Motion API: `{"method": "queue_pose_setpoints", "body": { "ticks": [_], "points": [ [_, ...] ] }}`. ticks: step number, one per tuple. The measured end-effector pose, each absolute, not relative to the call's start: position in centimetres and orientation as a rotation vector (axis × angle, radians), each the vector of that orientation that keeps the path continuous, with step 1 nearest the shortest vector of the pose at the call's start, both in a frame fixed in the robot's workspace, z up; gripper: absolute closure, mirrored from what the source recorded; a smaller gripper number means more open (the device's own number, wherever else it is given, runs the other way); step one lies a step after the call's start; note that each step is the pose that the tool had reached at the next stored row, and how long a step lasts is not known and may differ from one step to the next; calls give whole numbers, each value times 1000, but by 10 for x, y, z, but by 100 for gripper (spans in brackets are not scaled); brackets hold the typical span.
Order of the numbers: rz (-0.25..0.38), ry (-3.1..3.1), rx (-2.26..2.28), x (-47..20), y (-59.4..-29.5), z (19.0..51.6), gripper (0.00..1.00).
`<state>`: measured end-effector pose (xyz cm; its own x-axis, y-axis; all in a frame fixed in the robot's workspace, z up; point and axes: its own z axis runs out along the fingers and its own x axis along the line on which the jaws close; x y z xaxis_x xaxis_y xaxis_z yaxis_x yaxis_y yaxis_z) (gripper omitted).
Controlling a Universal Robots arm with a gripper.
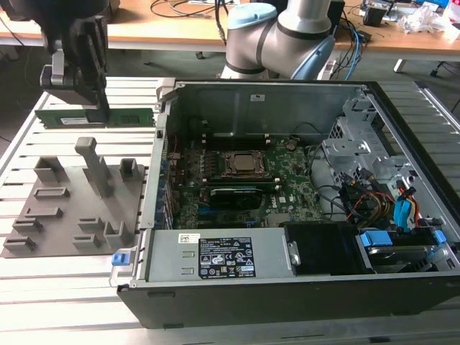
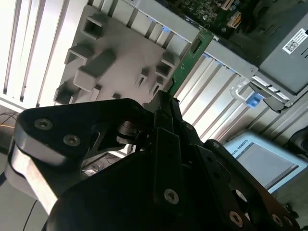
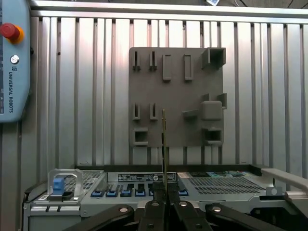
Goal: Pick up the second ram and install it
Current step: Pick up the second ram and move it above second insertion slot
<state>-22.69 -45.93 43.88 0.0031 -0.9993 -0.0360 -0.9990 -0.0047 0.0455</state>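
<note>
The second ram (image 1: 131,116) is a thin green stick held level in the air, above the far end of the grey holder plate (image 1: 61,215). My gripper (image 1: 99,109) is shut on its middle, at the exterior view's upper left. The first wrist view shows the ram (image 3: 164,139) edge-on, rising from between the fingertips (image 3: 157,208), with the holder plate (image 3: 178,96) behind it. In the second wrist view the green ram (image 2: 185,67) sticks out past the black fingers (image 2: 166,120) toward the computer case.
To the exterior view's right of the plate lies the open computer case (image 1: 287,100). Its motherboard (image 1: 291,176) carries a CPU socket (image 1: 244,164) and a black card (image 1: 233,195). A blue latch (image 1: 121,257) sits at the case's near corner. A teach pendant (image 3: 12,62) lies on the slatted table.
</note>
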Motion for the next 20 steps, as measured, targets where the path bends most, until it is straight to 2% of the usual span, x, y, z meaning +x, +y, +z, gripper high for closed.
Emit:
{"method": "queue_pose_setpoints", "body": {
  "ticks": [20],
  "points": [
    [-92, -2211, 2219, -169, -459, 439, 86]
  ]
}}
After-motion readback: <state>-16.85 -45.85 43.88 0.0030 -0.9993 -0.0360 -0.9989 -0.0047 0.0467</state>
